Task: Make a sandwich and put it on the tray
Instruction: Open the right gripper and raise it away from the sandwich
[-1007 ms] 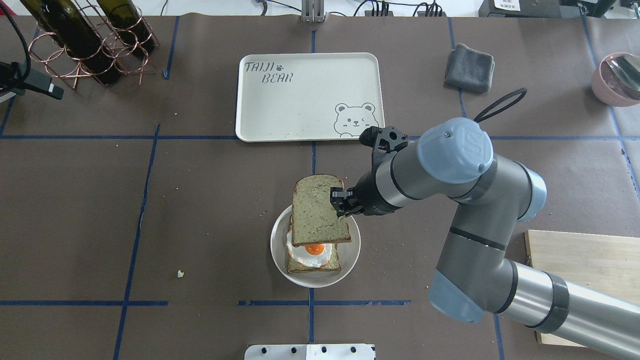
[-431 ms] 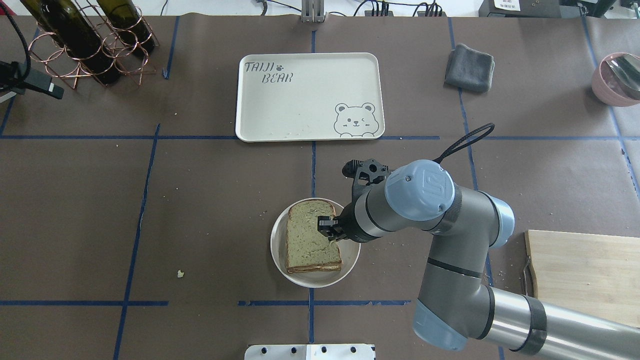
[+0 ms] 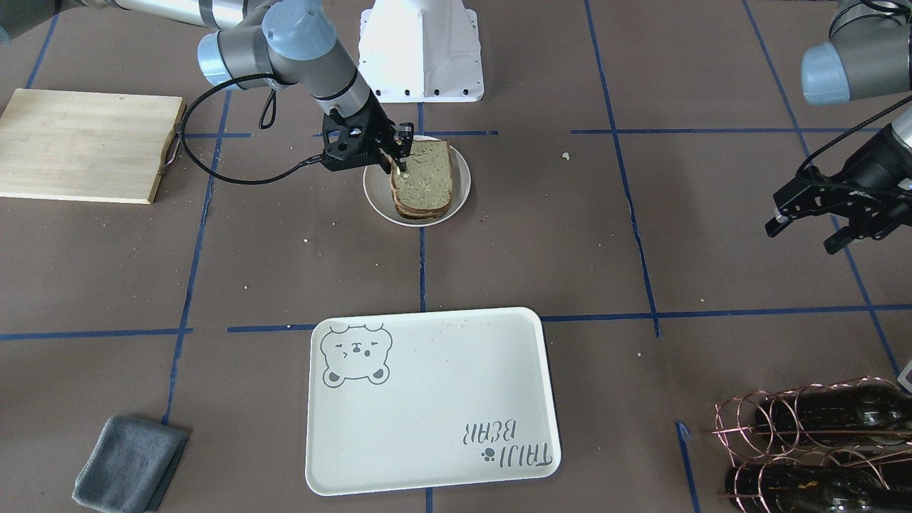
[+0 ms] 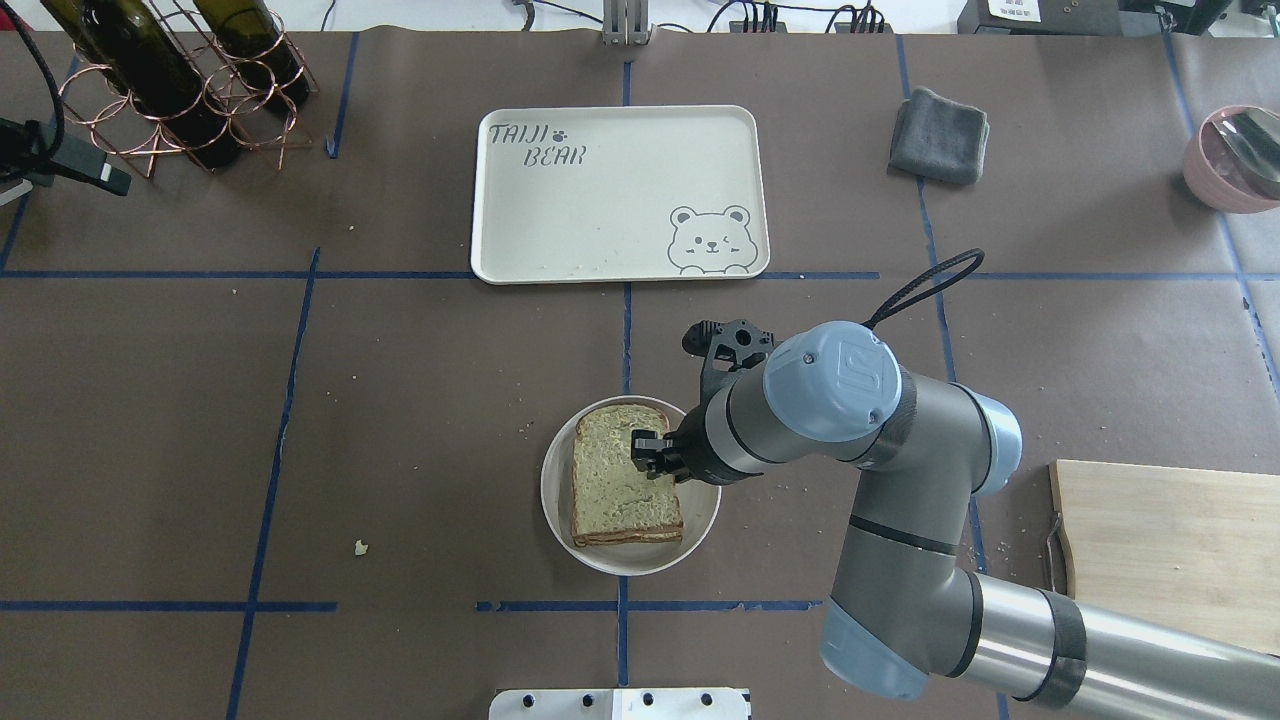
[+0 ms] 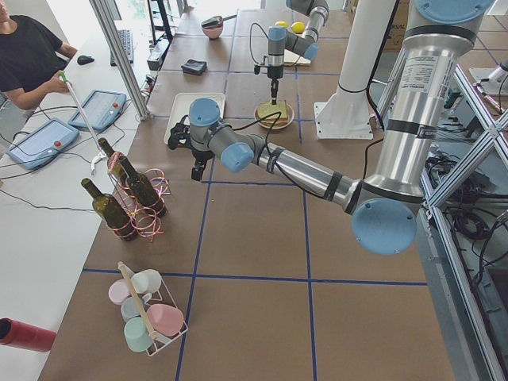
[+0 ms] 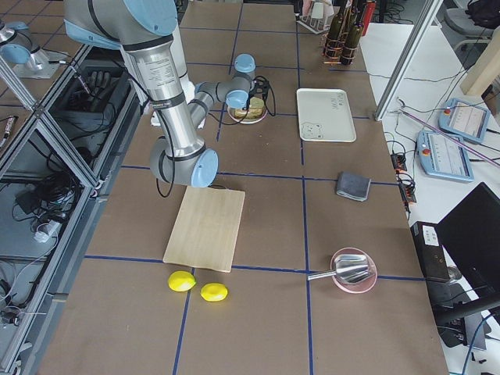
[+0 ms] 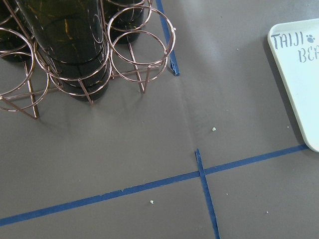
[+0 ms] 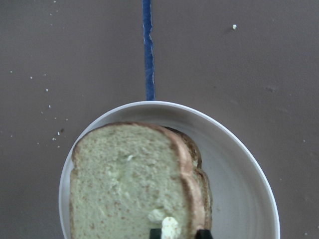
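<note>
The sandwich (image 4: 620, 480) lies on a small round white plate (image 4: 600, 560). Its top slice covers the egg, which is hidden. My right gripper (image 4: 650, 458) is down at the top slice's right edge. In the right wrist view its fingertips (image 8: 163, 230) stand close together across the crust, opening to let go of the slice (image 8: 129, 184). The cream tray (image 4: 600, 200) with the bear drawing lies bare, beyond the plate. My left gripper (image 3: 801, 235) hangs open and empty, far off near the wine rack.
A copper rack with wine bottles (image 4: 170, 90) stands at the far left. A grey cloth (image 4: 940, 135) and a pink bowl (image 4: 1235, 160) are at the far right. A wooden board (image 4: 1170, 550) lies at the near right.
My right gripper brought the top slice down and toward the robot onto the egg. The egg is now covered. The left arm has not visibly moved.
</note>
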Robot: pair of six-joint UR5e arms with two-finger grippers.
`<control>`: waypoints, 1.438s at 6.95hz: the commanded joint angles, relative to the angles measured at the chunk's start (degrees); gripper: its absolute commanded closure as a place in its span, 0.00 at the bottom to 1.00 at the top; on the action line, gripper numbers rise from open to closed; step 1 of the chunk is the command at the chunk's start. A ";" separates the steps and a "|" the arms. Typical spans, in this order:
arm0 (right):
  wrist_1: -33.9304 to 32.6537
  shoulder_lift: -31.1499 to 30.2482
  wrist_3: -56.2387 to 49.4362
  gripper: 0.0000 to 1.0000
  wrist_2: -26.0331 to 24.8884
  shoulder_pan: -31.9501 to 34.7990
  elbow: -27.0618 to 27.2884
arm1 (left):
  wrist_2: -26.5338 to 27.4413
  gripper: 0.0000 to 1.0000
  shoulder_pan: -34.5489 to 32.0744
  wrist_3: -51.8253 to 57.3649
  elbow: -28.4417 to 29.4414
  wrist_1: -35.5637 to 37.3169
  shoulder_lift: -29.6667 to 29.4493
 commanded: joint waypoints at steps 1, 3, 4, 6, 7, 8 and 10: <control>-2.58 0.16 1.88 0.00 0.60 2.63 2.80 | 0.09 0.00 0.13 -2.44 0.50 0.60 -2.43; -13.89 -0.02 1.10 0.00 1.31 6.06 7.99 | 0.35 0.00 4.49 -13.14 -1.16 0.34 -4.81; -19.86 -0.46 -2.56 0.00 2.53 9.22 9.40 | 5.22 0.00 10.61 -22.15 -3.77 0.34 -6.21; -30.34 -0.90 -20.01 0.00 4.91 16.50 10.38 | 13.77 0.00 23.18 -36.32 -7.75 0.86 -8.14; -30.64 -4.03 -27.31 0.00 8.14 20.54 10.38 | 18.58 0.00 29.42 -42.04 -7.67 1.13 -9.55; -30.55 -6.33 -35.22 0.00 12.00 25.28 10.21 | 22.46 0.09 34.01 -44.80 -7.67 4.17 -11.48; -30.20 -10.90 -45.45 0.00 18.07 32.51 9.94 | 27.93 0.23 41.48 -49.36 -6.53 8.42 -15.36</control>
